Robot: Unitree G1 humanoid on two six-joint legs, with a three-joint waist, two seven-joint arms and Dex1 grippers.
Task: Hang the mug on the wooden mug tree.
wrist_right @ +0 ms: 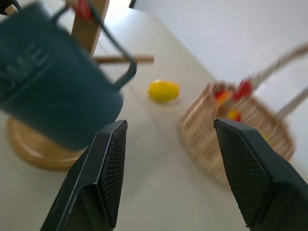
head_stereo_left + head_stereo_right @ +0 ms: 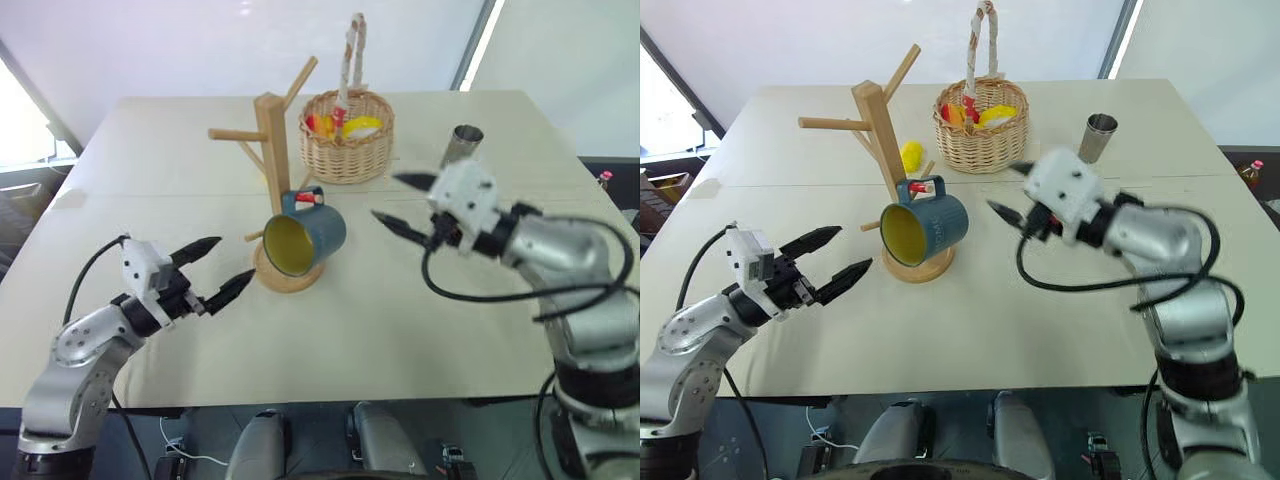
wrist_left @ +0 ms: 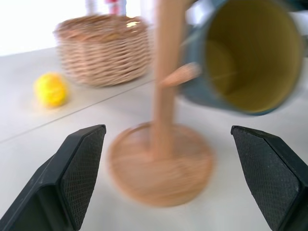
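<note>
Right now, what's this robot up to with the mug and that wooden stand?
The mug hangs by its handle from a red-tipped peg of the wooden stand, its open mouth tipped toward the robot. Neither gripper is holding it. The right gripper is open just to the mug's right, and the left gripper is open near the stand's round base. A basket and a steel cup stand farther back on the table.

This is looking like a robot test room or lab rather than a home. A plain pale tabletop [image 2: 420, 330] is standing in front of bare white wall panels, with daylight coming in at the left edge. Loose cables are trailing on the floor under the tabletop's near edge. Only a few staged props are sitting on it: a wooden mug tree [image 2: 272, 150] carrying a mug [image 2: 305, 238], a wicker basket [image 2: 347, 135], a small yellow object and a steel tumbler [image 2: 462, 146].
</note>
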